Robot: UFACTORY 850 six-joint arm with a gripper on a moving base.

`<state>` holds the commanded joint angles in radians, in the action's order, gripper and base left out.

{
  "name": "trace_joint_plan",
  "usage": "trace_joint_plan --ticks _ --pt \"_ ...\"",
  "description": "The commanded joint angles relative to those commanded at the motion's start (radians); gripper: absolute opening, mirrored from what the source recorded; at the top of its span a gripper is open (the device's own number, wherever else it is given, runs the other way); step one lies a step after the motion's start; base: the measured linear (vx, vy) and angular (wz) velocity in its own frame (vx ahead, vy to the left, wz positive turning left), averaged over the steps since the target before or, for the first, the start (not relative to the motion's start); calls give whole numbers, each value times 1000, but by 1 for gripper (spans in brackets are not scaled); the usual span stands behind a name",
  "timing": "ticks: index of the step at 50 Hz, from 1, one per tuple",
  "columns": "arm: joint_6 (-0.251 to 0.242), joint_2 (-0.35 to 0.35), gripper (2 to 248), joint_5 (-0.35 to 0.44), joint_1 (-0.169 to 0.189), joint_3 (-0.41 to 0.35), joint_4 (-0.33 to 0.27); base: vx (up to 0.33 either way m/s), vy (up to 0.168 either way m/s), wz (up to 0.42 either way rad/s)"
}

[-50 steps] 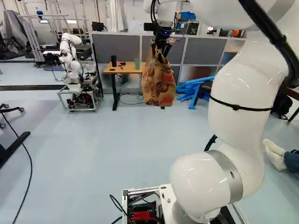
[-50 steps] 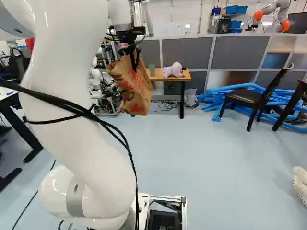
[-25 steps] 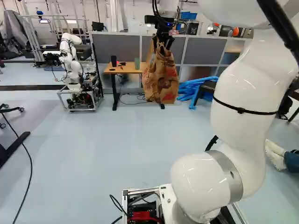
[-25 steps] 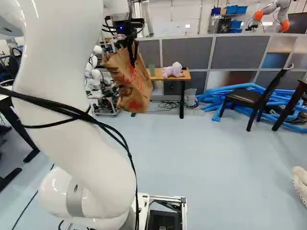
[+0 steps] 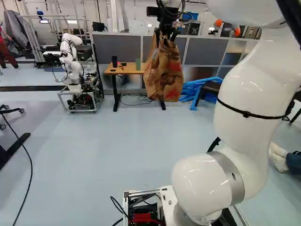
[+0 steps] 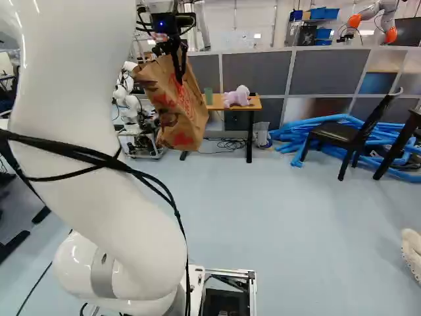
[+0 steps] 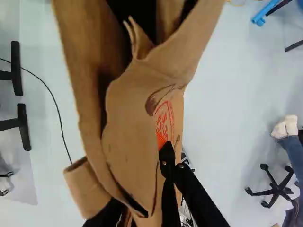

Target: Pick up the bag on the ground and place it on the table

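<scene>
High ahead of the base, my gripper (image 5: 165, 36) (image 6: 176, 58) is shut on the brown paper bag (image 5: 163, 73) (image 6: 176, 105). The bag hangs in the air, tilted in the right base view, with its lower part clear of the floor. In the wrist view the gripper (image 7: 171, 168) pinches the bag's paper, and the open, creased bag (image 7: 135, 109) spreads ahead of it. Fold and fingers hide part of the grip. The wooden-topped table (image 5: 121, 70) (image 6: 216, 105) stands beyond the bag, partly behind it in the left base view.
On the table are a purple plush toy (image 6: 238, 97), a green cup (image 5: 138, 64) and a black cup (image 5: 114, 61). Another robot (image 5: 70, 61) stands left of it. Blue tubes (image 6: 322, 125) and a black chair (image 6: 342, 135) are to its right; grey partitions (image 6: 260, 72) rise behind.
The arm has raised the gripper and the held bag a little; they have shifted right in the left base view and slightly left in the right base view. The base has stayed put.
</scene>
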<state>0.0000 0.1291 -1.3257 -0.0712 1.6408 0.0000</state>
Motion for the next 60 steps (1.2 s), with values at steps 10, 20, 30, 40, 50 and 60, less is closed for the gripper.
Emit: trace_joint_plan --ticks 10,20,30,40,50,60 --pt "0 -8 21 -33 0 24 0 0 0 0" --pt "0 -15 21 -67 1 49 0 0 0 0" --pt "0 -21 21 -100 1 76 0 0 0 0" --pt "0 -26 21 -133 2 103 0 0 0 0" --pt "0 -30 21 -167 2 133 0 0 0 0" --pt "0 -34 21 -198 3 164 0 0 0 0"
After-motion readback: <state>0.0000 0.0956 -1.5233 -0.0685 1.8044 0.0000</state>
